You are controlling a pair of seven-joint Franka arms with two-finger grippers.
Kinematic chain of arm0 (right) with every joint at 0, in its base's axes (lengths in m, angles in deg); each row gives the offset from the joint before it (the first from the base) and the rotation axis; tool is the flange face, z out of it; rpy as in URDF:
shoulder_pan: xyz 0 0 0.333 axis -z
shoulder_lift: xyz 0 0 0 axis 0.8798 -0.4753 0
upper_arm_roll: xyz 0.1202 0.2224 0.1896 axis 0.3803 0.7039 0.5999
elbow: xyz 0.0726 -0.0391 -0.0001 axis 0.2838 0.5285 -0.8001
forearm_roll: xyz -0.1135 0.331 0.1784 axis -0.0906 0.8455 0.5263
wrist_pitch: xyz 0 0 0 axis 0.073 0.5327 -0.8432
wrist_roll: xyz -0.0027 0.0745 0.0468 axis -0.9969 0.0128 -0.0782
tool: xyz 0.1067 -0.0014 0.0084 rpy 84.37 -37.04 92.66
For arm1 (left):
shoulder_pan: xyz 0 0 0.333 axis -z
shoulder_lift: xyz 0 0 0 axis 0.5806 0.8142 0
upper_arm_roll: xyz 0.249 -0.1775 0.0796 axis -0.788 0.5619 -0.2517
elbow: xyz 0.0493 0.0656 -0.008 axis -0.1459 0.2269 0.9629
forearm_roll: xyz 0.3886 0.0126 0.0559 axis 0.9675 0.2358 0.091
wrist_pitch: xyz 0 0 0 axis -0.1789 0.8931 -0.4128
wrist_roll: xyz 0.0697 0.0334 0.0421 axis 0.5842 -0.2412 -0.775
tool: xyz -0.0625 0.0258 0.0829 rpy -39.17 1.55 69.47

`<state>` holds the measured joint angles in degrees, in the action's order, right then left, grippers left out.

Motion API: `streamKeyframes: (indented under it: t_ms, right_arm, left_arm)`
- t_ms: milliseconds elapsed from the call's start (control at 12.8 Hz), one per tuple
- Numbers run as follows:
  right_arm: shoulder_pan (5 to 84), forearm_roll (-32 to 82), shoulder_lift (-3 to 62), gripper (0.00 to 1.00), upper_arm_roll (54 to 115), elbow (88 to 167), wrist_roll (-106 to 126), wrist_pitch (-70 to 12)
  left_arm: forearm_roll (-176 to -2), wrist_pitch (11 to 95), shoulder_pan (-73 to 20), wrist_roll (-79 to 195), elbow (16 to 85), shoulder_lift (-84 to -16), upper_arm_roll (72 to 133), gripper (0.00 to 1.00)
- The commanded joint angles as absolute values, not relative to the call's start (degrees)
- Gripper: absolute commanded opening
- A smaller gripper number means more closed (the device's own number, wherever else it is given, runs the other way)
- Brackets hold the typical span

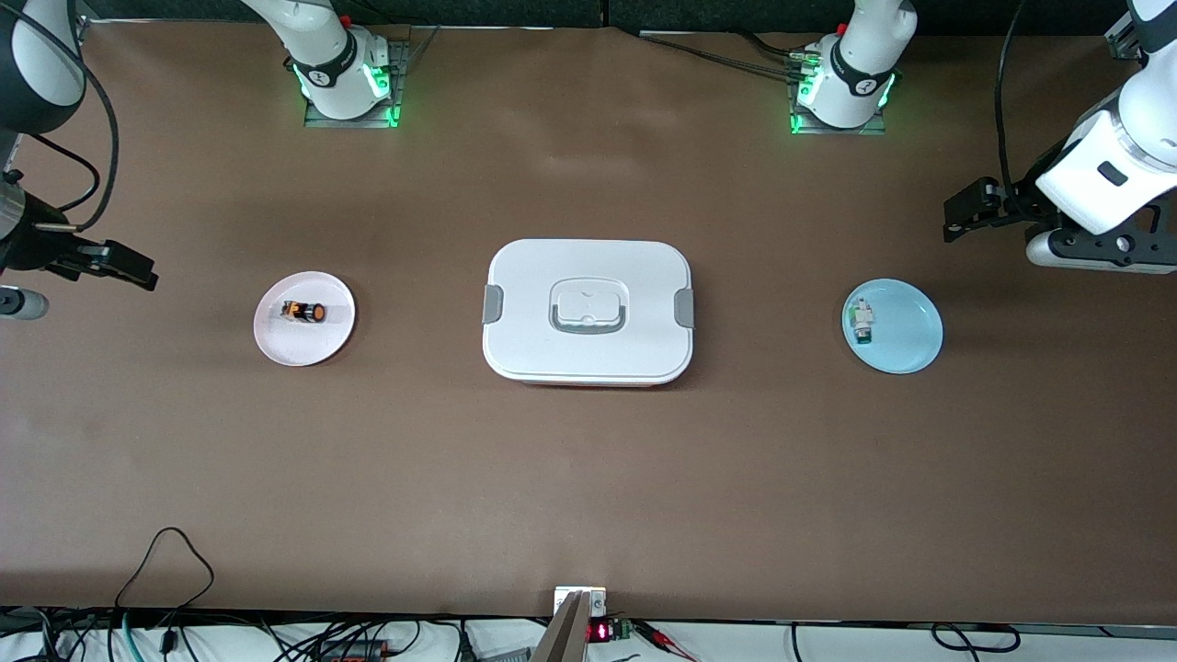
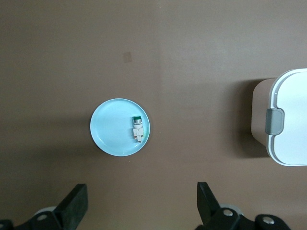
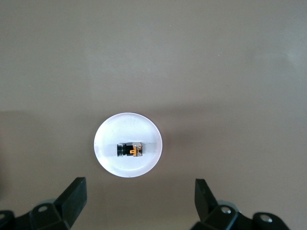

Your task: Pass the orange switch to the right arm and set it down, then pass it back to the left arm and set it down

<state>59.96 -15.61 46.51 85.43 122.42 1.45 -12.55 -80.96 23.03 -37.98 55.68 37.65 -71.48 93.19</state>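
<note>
The orange switch [image 1: 304, 312] lies on its side on a pale pink plate [image 1: 276, 345], toward the right arm's end of the brown surface [image 1: 588, 478]. In the right wrist view the switch [image 3: 130, 150] sits near the middle of the plate [image 3: 108, 134], ahead of the claw's two fingertips and between their lines.

The right claw [image 1: 119, 265] hangs in the air over the surface at the right arm's end, clear of the pink plate and touching nothing. Its fingers [image 3: 76, 194] stand wide apart and hold nothing.

The box [image 1: 588, 311] stands at the middle of the surface with its lid on and its grey side latches at each end. It lies between the two plates and well apart from both claws.

The left claw [image 1: 964, 213] hangs in the air over the surface at the left arm's end, near a light blue plate [image 1: 910, 345] but not over it. Its fingers [image 2: 76, 203] are spread wide with nothing between them. A small white-and-green part [image 1: 862, 323] rests on the blue plate. In the left wrist view this part [image 2: 137, 129] sits on the plate [image 2: 108, 132] ahead of the claw, and one latched end of the box [image 2: 288, 124] shows at the edge.
</note>
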Motion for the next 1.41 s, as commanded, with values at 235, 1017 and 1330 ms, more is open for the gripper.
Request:
streamKeyframes:
  t_ms: [235, 1017, 1330]
  right_arm:
    - [60.04, -14.46, 51.03, 1.0, 85.43, 128.54, 2.55, -16.36]
    - [60.21, -14.55, 48.83, 1.0, 85.17, 123.97, 7.48, -12.4]
    - [60.39, -14.55, 48.57, 1.0, 85.17, 123.88, 6.07, -12.49]
  left_arm:
    - [-81.16, 21.66, -38.21, 55.54, 36.1, -70.85, 93.4, 1.0]
    - [-81.16, 21.66, -38.21, 55.46, 36.1, -70.85, 93.4, 1.0]
    - [-81.16, 21.66, -38.21, 55.46, 36.01, -70.85, 93.4, 1.0]
